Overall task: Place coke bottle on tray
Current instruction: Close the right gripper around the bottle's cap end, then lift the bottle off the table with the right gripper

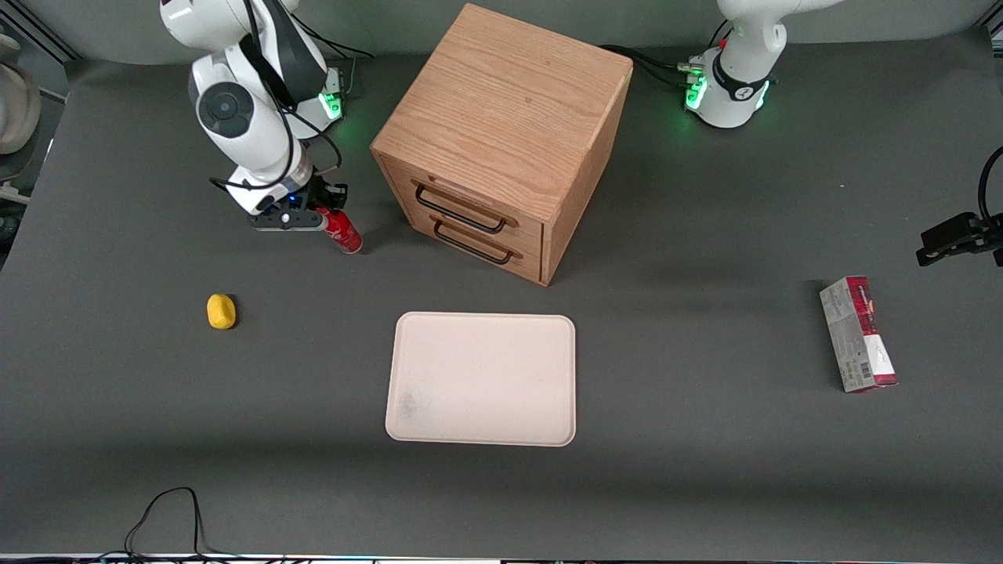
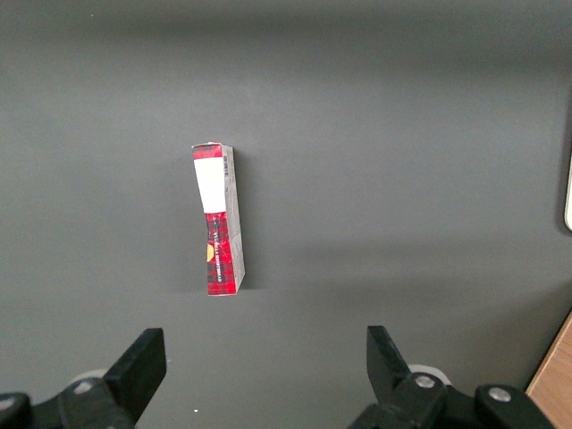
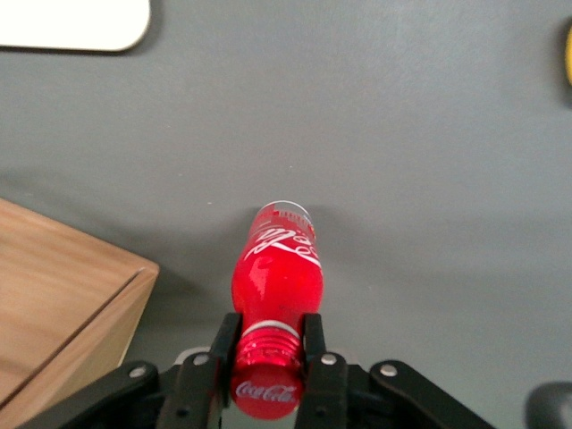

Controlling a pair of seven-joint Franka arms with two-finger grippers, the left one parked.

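Note:
The coke bottle (image 1: 342, 229) (image 3: 279, 282) is a small red bottle with white script, held beside the wooden cabinet (image 1: 501, 137), toward the working arm's end. My gripper (image 1: 323, 213) (image 3: 269, 344) is directly above it, shut on the bottle's neck just below the red cap, one finger (image 3: 223, 338) against each side. The bottle looks tilted in the front view; whether its base touches the table I cannot tell. The pale cream tray (image 1: 481, 378) lies flat and bare, nearer the front camera than the cabinet. One rounded corner of the tray (image 3: 80, 25) shows in the right wrist view.
The cabinet's two drawers with black handles (image 1: 462, 211) are closed. A small yellow object (image 1: 221, 311) lies nearer the front camera than the gripper. A red-and-grey carton (image 1: 858, 334) (image 2: 219, 219) lies toward the parked arm's end. A black cable (image 1: 164, 517) loops at the table's front edge.

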